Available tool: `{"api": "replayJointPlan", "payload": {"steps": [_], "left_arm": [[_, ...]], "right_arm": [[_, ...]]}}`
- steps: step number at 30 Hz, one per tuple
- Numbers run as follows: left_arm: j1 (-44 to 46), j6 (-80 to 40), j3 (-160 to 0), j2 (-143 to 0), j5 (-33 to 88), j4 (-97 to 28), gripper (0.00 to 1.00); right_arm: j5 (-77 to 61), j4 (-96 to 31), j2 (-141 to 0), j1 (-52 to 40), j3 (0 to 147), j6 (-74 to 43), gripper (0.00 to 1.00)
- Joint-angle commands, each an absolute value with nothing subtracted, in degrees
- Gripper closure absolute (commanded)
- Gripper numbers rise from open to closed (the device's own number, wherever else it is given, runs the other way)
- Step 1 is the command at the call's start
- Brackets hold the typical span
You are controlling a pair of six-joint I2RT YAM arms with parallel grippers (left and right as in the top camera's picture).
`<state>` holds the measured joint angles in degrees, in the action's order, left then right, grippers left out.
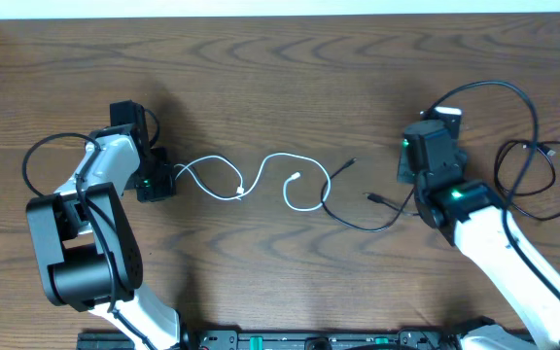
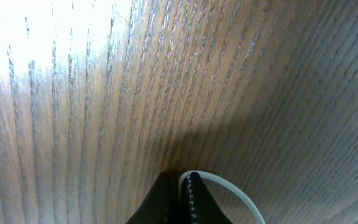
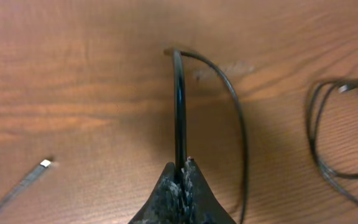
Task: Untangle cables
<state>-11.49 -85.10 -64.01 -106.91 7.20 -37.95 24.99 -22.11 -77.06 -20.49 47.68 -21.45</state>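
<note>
A: Checking jaws. What did you have?
B: Your left gripper (image 2: 179, 190) was clenched on the white cable (image 2: 227, 184), centre-left in the overhead view. Your right gripper (image 3: 180, 169) pinched the black cable (image 3: 178, 106), centre-right.
A: And the lie?
B: White snaked across mid-table (image 1: 280, 78). Black met its right end, curved to your right gripper, and looped at far right.
</note>
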Motion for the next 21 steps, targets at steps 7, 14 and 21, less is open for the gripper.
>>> {"api": "replayJointPlan", "payload": {"steps": [7, 14, 21], "left_arm": [[-11.81, -84.77, -63.53, -107.39, 6.02, -38.72, 0.92], [-11.81, -84.77, -63.53, -107.39, 6.02, -38.72, 0.92], [-11.81, -84.75, -63.53, -107.39, 6.02, -38.72, 0.92]], "right_arm": [[17.26, -22.06, -83.46, -20.45, 48.36, -22.7, 0.98], [11.0, -20.93, -85.32, -20.45, 48.36, -22.72, 0.89], [5.91, -20.51, -85.32, -20.45, 48.36, -22.7, 0.52]]}}
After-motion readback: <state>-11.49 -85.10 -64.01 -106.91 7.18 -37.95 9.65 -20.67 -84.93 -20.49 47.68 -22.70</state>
